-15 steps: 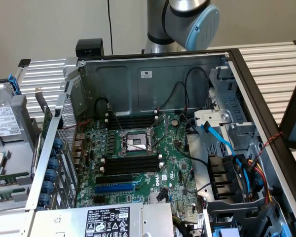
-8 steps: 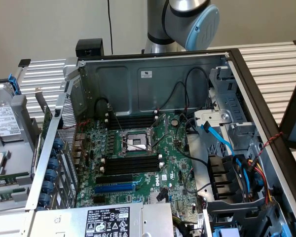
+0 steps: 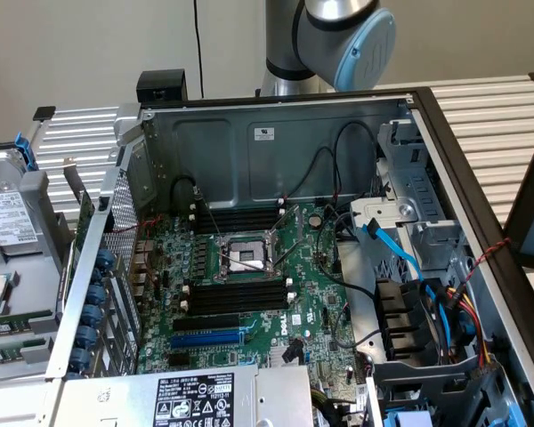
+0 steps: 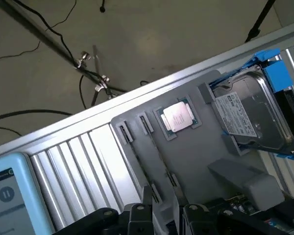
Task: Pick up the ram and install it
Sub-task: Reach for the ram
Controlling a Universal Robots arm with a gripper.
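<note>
One CPU socket point(image 3: 246, 255) there; two banks of black slots point(image 3: 238, 296), one either side of it; one blue slot point(image 3: 215, 338) nearby. One processor chip point(image 4: 179, 117) and one hard drive point(image 4: 250, 117) too.
</note>
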